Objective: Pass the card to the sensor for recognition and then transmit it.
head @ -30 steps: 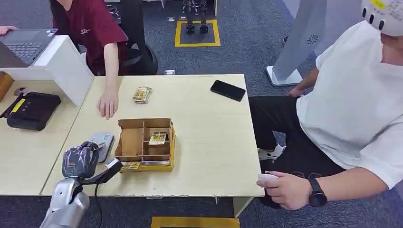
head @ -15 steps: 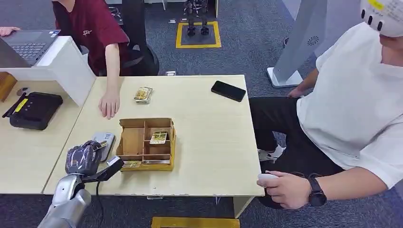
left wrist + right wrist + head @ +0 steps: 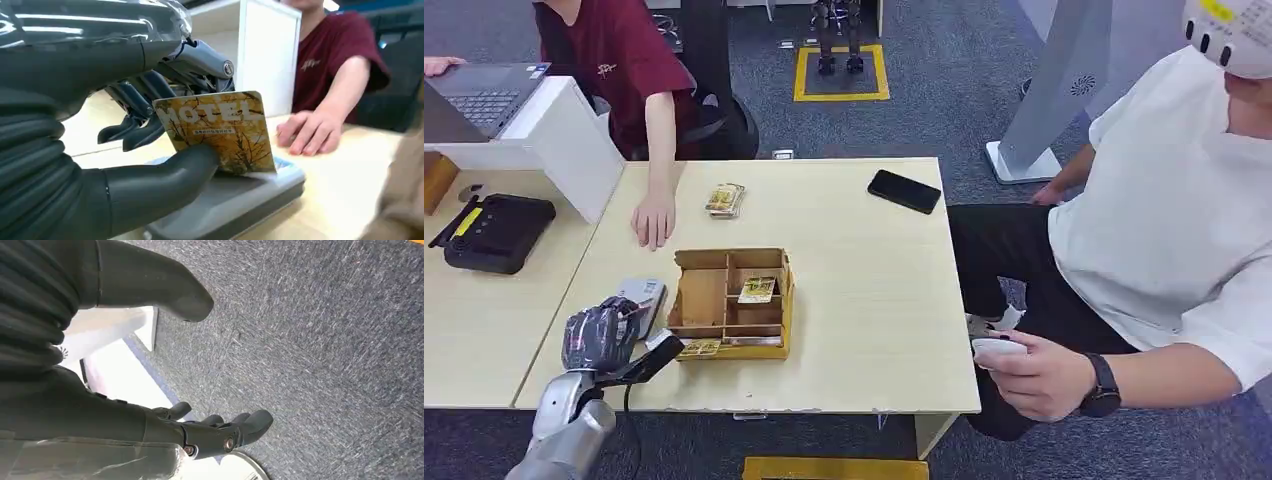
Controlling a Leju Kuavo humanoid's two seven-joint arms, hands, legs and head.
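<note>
Card (image 3: 217, 131) reads "MOTEL", pinched upright by left hand (image 3: 600, 335) between thumb and fingers, just over the grey sensor (image 3: 235, 197) near the table's (image 3: 874, 300) front left corner; barely shifted from half a second ago. Right hand (image 3: 210, 432) hangs over carpet, fingers apart, holding nothing. Seated person's hand (image 3: 1039, 375) has lifted slightly.

Two tables (image 3: 874, 300) pushed side by side. One sensor (image 3: 643, 298), one cardboard box (image 3: 729, 302), one black phone (image 3: 904, 190), one small stack of cards (image 3: 724, 199), one laptop (image 3: 479, 92), one black device (image 3: 494, 232). Two people. Two robot hands: left hand (image 3: 165, 125), right hand (image 3: 200, 432). One card (image 3: 220, 131) held.
</note>
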